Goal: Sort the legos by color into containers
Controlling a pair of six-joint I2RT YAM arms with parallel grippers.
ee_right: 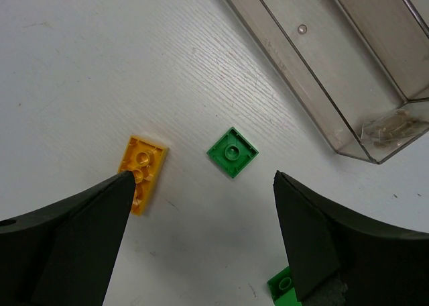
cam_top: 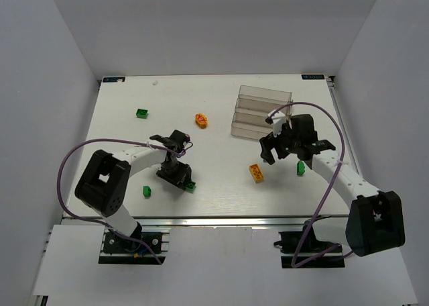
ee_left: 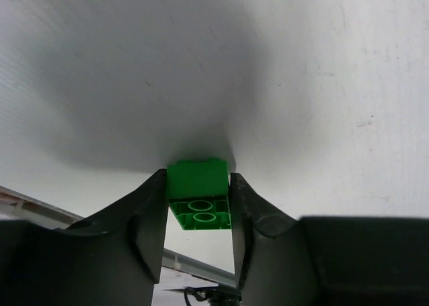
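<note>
Two matte black fingers of the left gripper (ee_left: pixel 199 209) clamp a glossy green studded plastic brick (ee_left: pixel 198 184), close to the white grainy table (ee_right: pixel 100 64). The right gripper (ee_right: pixel 202 180) is wide, w/ nothing held. Below it lie a flat orange-yellow studded plate (ee_right: pixel 143 165) and a square green one-stud plate (ee_right: pixel 232 151), apart. The clear stepped plastic troughs (ee_right: pixel 315 71) are near.

nothing readable is showing in any view right now, with the small dark tag (cam_top: pixel 114 79) at the far left corner of the table (cam_top: pixel 214 105) and its twin (cam_top: pixel 312 76) at the far right coming through too tiny to make out.
</note>
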